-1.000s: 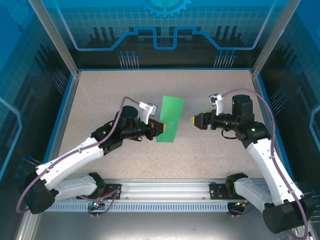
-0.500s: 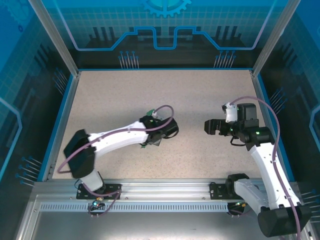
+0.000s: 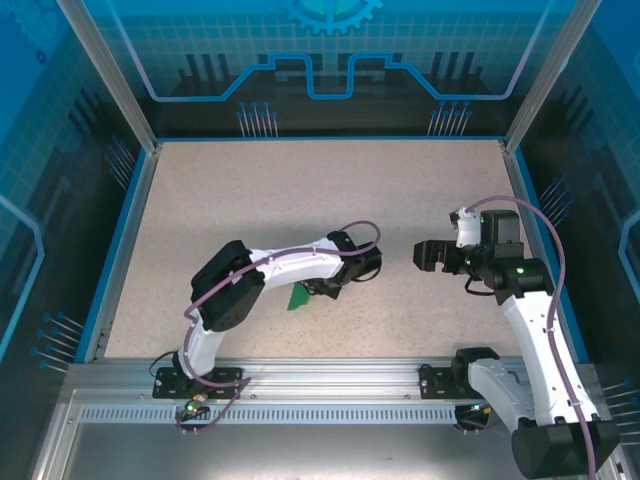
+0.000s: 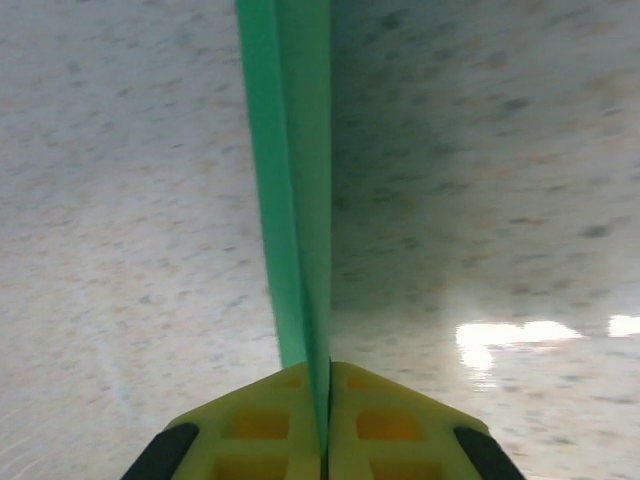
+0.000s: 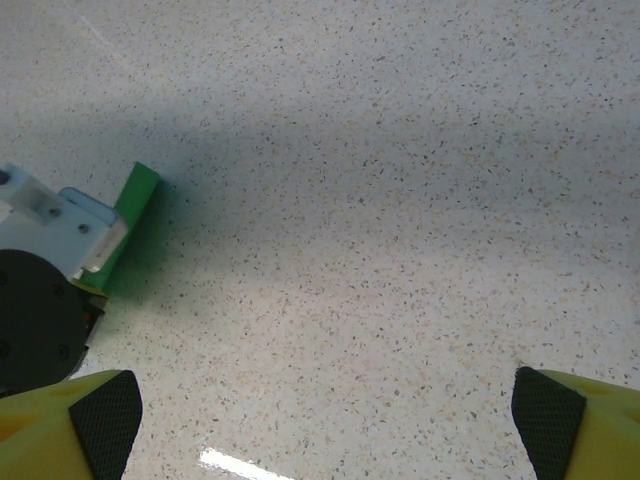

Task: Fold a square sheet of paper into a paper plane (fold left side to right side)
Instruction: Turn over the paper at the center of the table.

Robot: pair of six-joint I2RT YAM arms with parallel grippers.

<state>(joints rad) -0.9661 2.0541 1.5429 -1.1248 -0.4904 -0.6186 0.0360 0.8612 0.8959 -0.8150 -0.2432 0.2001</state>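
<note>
The left claw (image 4: 325,398) is pinched tight on the thin bright green sheet of paper (image 4: 292,180), folded over, near the middle of the smooth speckled beige table (image 3: 250,190). The right claw (image 5: 325,420) gapes wide and empty, well to its right.

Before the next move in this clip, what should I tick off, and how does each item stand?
1. Grip: the left gripper is shut on the square sheet of paper: ok.
2. Sheet doubled over at the pinch: ok.
3. Fold edges aligned: cannot tell, seen edge-on.
4. Helper: the right gripper is open and apart from the sheet: ok.
5. Sheet resting flat on the table: no.
</note>
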